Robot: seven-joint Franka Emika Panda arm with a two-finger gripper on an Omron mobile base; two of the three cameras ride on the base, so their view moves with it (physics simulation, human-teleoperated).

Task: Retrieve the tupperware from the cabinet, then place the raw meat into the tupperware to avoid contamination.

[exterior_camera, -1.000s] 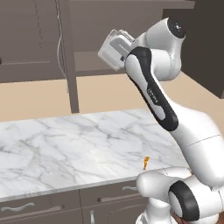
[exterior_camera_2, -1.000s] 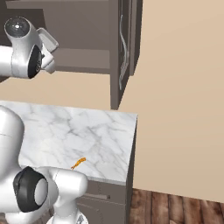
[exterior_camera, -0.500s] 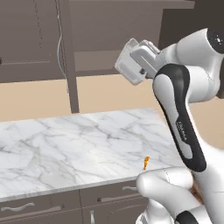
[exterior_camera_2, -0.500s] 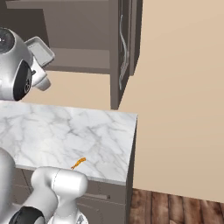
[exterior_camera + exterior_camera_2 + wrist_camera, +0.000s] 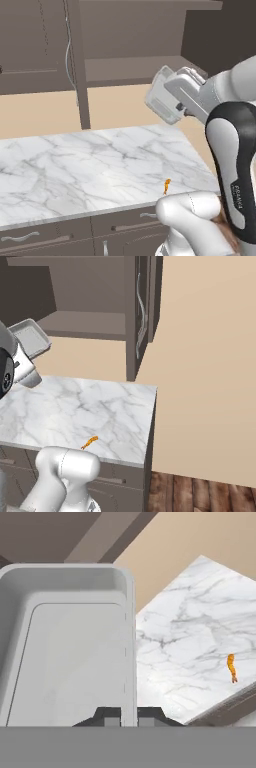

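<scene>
Our jaws pinch the tupperware (image 5: 70,647) by its rim wall, aloft over the counter (image 5: 90,165). We should lower it level, setting it near the raw meat (image 5: 167,186) at five o'clock.

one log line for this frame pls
claw: shut on tupperware | tupperware: held above counter | raw meat: on counter, near front edge | cabinet: open

Beige wall (image 5: 210,356), marble counter (image 5: 90,165), wood floor (image 5: 200,493)

Tupperware (image 5: 65,647) — cropped at left edge.
</scene>
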